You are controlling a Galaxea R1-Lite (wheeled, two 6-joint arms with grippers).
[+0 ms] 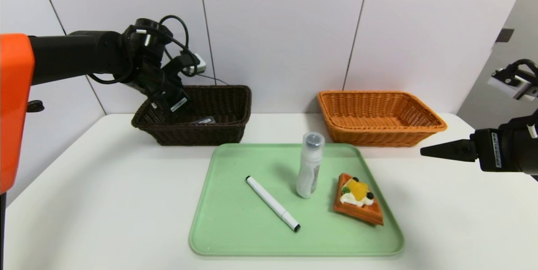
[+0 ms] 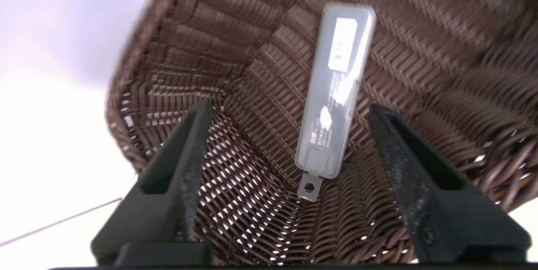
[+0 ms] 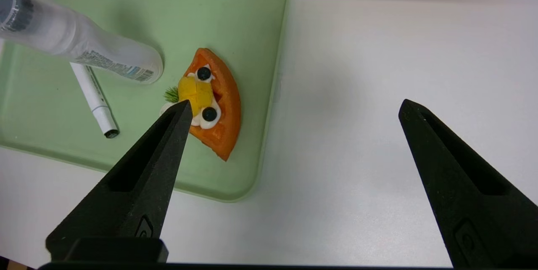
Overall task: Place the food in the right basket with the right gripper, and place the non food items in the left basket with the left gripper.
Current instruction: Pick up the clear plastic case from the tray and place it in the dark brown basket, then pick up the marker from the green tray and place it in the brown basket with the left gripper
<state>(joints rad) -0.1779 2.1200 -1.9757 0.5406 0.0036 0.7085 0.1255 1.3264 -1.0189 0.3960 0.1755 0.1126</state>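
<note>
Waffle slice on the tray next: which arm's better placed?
Right. Its open tool hangs empty beside the tray, on the side where the waffle slice lies. The left tool is over the brown basket, open above a grey case.

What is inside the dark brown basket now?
One flat grey case lies inside the dark brown basket, below the open left claw. From the head view the arm hides part of the basket floor.
</note>
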